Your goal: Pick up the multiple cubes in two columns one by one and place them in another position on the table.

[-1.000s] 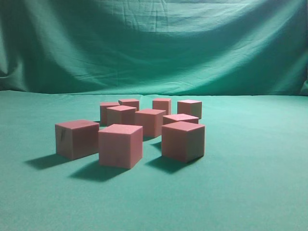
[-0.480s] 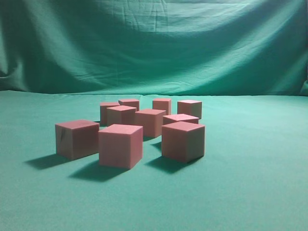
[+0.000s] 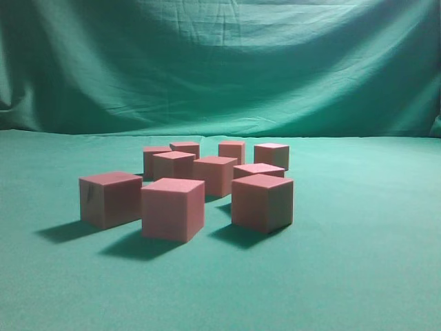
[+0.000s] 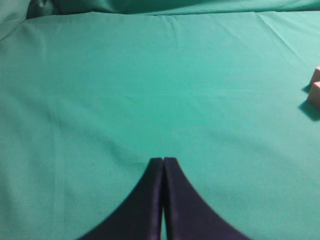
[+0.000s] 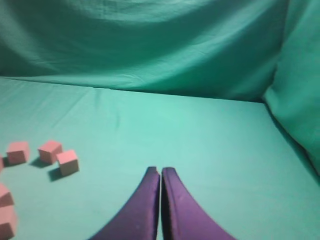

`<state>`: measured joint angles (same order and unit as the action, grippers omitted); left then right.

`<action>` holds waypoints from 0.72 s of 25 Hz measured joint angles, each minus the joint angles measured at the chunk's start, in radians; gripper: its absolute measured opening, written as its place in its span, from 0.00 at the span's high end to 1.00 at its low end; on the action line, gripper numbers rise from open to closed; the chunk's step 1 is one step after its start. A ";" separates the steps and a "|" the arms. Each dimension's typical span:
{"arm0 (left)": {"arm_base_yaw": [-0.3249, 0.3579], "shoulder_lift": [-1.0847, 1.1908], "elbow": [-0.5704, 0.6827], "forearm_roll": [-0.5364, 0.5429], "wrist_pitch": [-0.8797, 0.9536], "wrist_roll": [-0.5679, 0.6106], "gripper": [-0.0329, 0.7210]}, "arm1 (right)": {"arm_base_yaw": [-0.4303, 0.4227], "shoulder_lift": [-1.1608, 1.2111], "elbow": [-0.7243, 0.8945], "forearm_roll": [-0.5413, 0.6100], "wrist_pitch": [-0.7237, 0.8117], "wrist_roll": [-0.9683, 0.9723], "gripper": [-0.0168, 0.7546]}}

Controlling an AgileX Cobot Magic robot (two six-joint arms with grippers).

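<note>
Several pink cubes stand on the green cloth in the exterior view, in a loose cluster. The nearest are a left cube (image 3: pixel 109 198), a middle cube (image 3: pixel 172 208) and a right cube (image 3: pixel 262 201). No gripper shows in the exterior view. My left gripper (image 4: pixel 163 161) is shut and empty over bare cloth, with cube edges (image 4: pixel 315 92) at the far right. My right gripper (image 5: pixel 160 171) is shut and empty, with cubes (image 5: pixel 67 162) off to its left.
A green cloth (image 3: pixel 365 262) covers the table and a green backdrop (image 3: pixel 220 62) hangs behind it. The backdrop folds round the right side in the right wrist view (image 5: pixel 295 90).
</note>
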<state>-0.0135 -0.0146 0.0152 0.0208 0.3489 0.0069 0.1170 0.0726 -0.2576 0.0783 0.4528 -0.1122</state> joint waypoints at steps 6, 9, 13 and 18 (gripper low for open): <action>0.000 0.000 0.000 0.000 0.000 0.000 0.96 | -0.061 -0.082 0.189 0.000 -0.062 0.002 0.98; 0.000 0.000 0.000 0.000 0.000 0.000 0.96 | -0.074 -0.085 0.262 0.000 -0.086 0.009 0.98; 0.000 0.000 0.000 0.000 0.000 0.000 0.96 | -0.074 -0.085 0.284 0.000 -0.082 0.018 0.98; 0.000 0.000 0.000 0.000 0.000 0.000 0.96 | -0.074 -0.085 0.284 0.000 -0.066 0.018 0.98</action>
<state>-0.0135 -0.0146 0.0152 0.0208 0.3489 0.0069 0.0430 -0.0128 0.0262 0.0783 0.3872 -0.0942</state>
